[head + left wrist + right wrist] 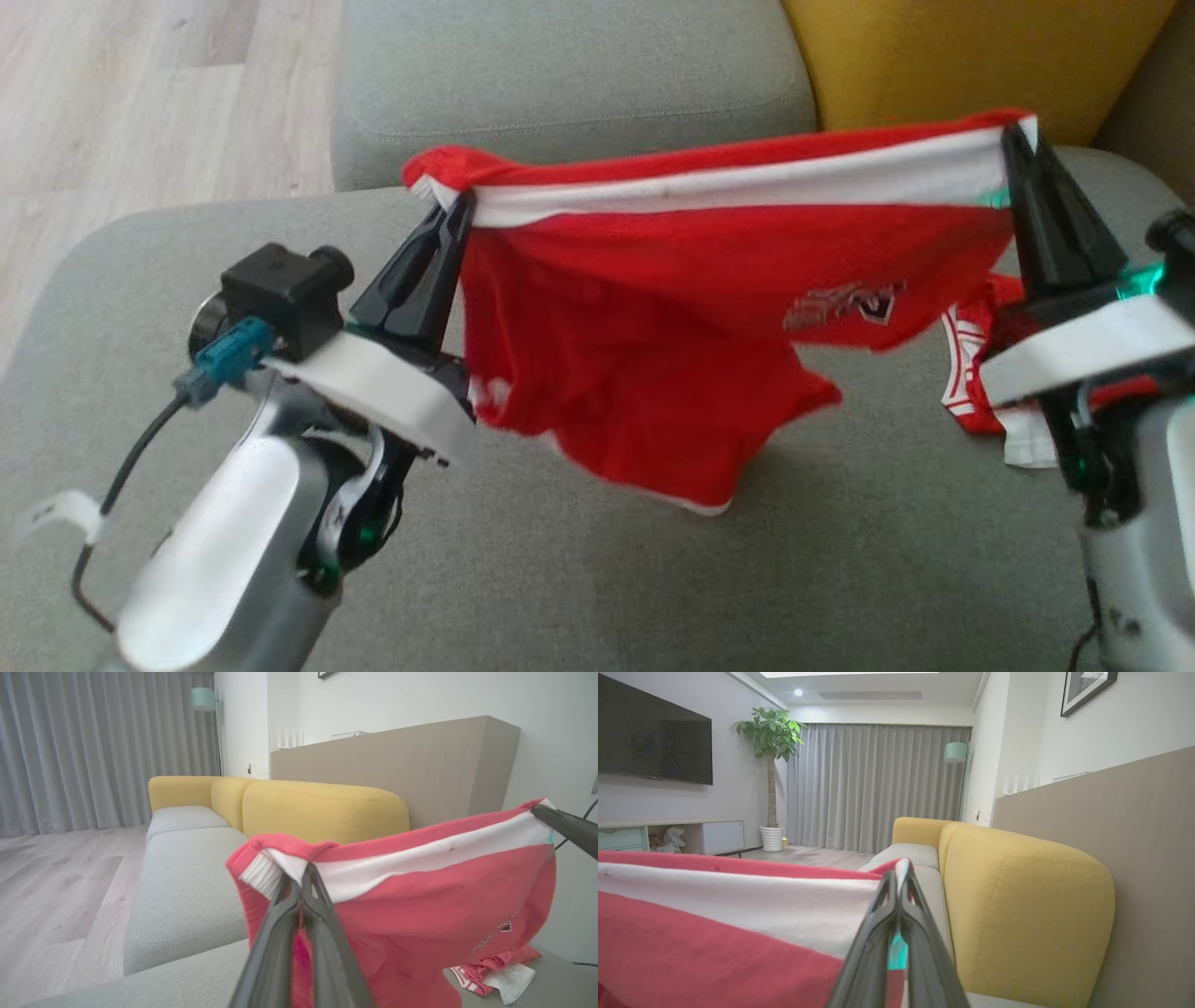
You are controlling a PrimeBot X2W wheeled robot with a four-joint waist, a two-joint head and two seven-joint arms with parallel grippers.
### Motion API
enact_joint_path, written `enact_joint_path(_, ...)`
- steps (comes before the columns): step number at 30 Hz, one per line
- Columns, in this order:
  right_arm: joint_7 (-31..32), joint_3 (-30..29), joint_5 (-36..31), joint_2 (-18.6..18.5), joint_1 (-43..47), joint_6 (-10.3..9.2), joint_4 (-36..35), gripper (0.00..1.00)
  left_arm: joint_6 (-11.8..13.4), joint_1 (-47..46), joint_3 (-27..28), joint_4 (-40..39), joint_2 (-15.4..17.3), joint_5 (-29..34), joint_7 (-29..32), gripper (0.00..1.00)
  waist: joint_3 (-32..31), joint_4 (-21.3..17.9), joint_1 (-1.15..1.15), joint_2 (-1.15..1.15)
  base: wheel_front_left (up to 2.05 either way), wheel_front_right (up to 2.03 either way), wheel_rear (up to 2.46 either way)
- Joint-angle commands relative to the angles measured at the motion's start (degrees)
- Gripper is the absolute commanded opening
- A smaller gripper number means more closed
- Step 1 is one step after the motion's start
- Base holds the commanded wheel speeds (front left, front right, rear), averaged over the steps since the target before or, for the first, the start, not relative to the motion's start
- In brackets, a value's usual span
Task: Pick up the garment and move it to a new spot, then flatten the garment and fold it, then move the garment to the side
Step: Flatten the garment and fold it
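Note:
The garment (672,336) is a red jersey with a white band along its top edge and a dark-and-white logo. It hangs stretched in the air between my two grippers, above the grey sofa seat (653,579). My left gripper (457,207) is shut on its left top corner, also seen in the left wrist view with the gripper (303,872) pinching the garment (420,905). My right gripper (1016,135) is shut on the right top corner; its wrist view shows the gripper (896,879) closed on the garment (714,924). The lower hem dangles just over the cushion.
A second red-and-white cloth (971,383) lies crumpled on the seat at the right, by my right arm. A yellow backrest (962,56) stands behind, another grey cushion (560,84) lies beyond, and wooden floor (140,93) is at the far left.

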Motion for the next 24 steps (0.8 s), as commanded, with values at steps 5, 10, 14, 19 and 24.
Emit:
enact_joint_path(5,5.3,-0.7,-1.2,1.3,-2.2,-0.05,-7.0,0.0,2.0,-4.4,2.9,-6.8,4.6,2.5,6.1,0.0,2.1,0.0,0.0,0.0,0.0,0.0,0.0)
enact_joint_path(10,8.8,1.9,-0.5,-1.0,-13.1,-0.05,-5.3,0.0,-1.2,-14.7,3.1,-3.1,5.5,2.3,11.1,0.0,9.6,0.1,0.0,0.0,0.0,0.0,0.0)
enact_joint_path(14,9.5,5.5,1.2,-2.4,-28.6,-0.05,1.9,0.0,-4.6,-28.1,4.7,5.8,5.0,2.0,12.2,0.0,18.2,-0.6,0.0,0.0,0.0,0.0,0.0)
enact_joint_path(19,3.5,9.1,0.3,-2.8,-48.4,-0.05,15.8,0.0,-6.7,-44.8,6.3,20.1,2.8,3.8,8.8,0.0,25.3,-0.7,0.0,0.0,0.0,0.0,0.0)
enact_joint_path(24,-6.2,8.1,-1.6,0.0,-59.8,-0.05,29.0,0.0,-7.1,-54.9,7.7,32.0,-0.4,4.2,1.8,0.0,28.4,-0.1,0.0,0.0,0.0,0.0,0.0)
